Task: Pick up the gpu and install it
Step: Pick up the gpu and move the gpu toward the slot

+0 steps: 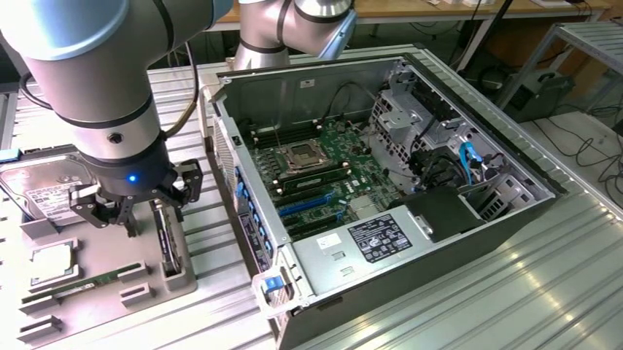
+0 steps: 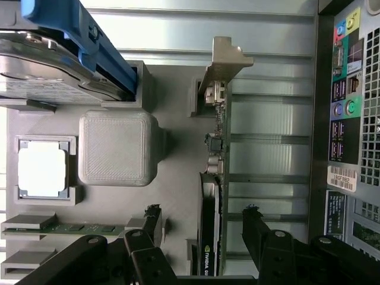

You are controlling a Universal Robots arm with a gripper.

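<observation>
Here the open gripper [image 2: 202,211] is hovering over the gpu [image 2: 209,234], standing on edge, long axis running along the case [image 2: 350,119], bracket [image 2: 228,56] toward the drive [image 2: 41,71]

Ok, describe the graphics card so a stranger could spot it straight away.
Find the open computer case, then the grey parts tray beside it on the exterior view's left. The gpu stands on edge in the tray's slot nearest the case, under the open hand. Unlike the boxy hard drive and narrow memory stick, it has a silvery end bracket.
</observation>
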